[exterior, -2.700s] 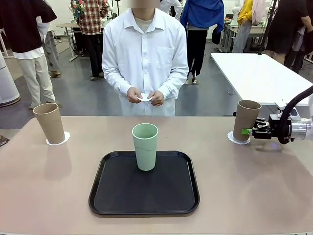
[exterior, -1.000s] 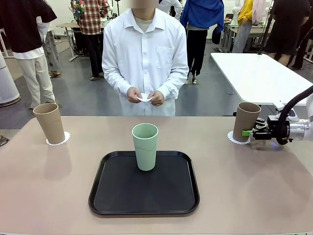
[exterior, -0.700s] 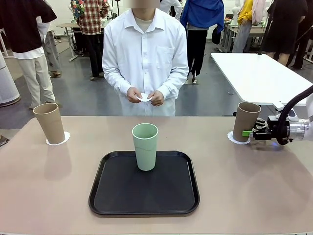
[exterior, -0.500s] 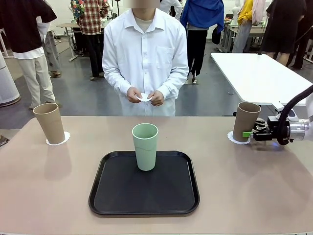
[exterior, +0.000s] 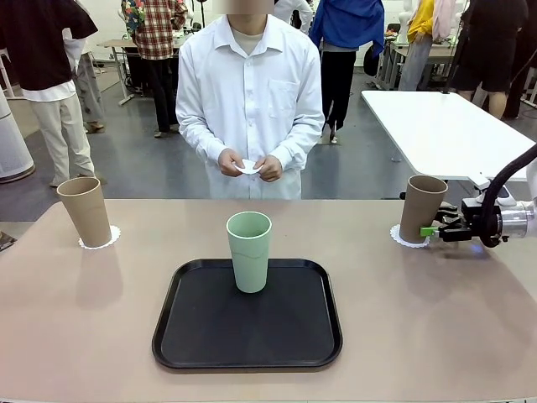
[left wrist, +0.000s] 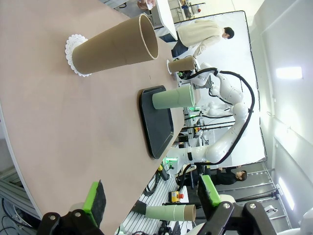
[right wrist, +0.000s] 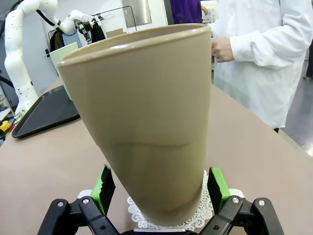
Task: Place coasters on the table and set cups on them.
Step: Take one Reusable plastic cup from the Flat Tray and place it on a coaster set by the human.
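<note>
The right gripper [exterior: 431, 228] stands open, its pads either side of the base of the tan cup [exterior: 422, 206] without touching it. That cup sits on its coaster [exterior: 398, 238] near the right edge of the table [exterior: 436, 336]. The left gripper [left wrist: 151, 196] is open too and holds nothing. The green cup [exterior: 249, 250] stands on the tray [exterior: 193, 336] at mid-table. It looks light, stiff and tall enough to tip, so it is best gripped low on its tapered wall.

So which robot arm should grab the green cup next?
Probably left. The left gripper is open and clear, with the green cup in view. The right gripper has open fingers either side of a tan cup, so it must back off first.
</note>
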`<state>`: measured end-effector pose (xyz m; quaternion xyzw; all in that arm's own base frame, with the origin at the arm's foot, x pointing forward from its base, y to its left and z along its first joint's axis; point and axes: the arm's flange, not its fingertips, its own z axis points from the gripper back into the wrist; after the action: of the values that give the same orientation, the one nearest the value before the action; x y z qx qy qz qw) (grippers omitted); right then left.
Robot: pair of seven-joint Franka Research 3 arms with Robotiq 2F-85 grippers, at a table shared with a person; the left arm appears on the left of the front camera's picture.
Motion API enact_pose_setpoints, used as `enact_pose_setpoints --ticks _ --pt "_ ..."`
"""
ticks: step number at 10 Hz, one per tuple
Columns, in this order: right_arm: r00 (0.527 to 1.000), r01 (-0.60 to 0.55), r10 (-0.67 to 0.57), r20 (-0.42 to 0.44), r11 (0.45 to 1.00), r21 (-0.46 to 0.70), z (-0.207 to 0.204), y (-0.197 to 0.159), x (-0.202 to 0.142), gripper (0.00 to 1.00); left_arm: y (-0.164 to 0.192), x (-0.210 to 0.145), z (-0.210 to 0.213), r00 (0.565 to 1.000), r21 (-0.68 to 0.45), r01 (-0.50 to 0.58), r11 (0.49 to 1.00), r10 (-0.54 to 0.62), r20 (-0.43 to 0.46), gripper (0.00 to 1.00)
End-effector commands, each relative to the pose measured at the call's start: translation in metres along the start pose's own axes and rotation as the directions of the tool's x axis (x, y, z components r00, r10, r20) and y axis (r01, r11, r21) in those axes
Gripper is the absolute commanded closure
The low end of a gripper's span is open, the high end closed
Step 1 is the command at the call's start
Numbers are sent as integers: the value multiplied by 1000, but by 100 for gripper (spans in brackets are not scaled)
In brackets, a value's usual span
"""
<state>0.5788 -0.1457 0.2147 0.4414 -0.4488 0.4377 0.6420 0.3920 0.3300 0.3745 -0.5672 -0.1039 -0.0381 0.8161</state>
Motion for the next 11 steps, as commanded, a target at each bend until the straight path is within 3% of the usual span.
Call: enact_pose_setpoints --ticks 1,5,8,9,10,11 --pt "1000 15 -15 -10 1000 12 7 -8 2 0 -2 -2 1 1000 -7 6 1000 -6 2 0" --pt "1000 24 -24 -4 1000 -15 33 -8 9 0 -2 -2 1 1000 -7 6 1000 -6 2 0" --pt "995 45 -49 -86 998 -47 59 6 34 0 -2 -2 1 1000 -7 6 1000 -6 2 0" --pt "982 98 -110 -156 992 -78 65 14 50 0 -2 -2 1 1000 -7 6 1000 -6 2 0" --pt "938 153 -192 -289 976 -154 68 25 70 0 -2 -2 1 1000 -7 6 1000 -6 2 0" --pt "864 163 -265 -428 951 -262 70 44 99 0 -2 -2 1 1000 -7 6 1000 -6 2 0"
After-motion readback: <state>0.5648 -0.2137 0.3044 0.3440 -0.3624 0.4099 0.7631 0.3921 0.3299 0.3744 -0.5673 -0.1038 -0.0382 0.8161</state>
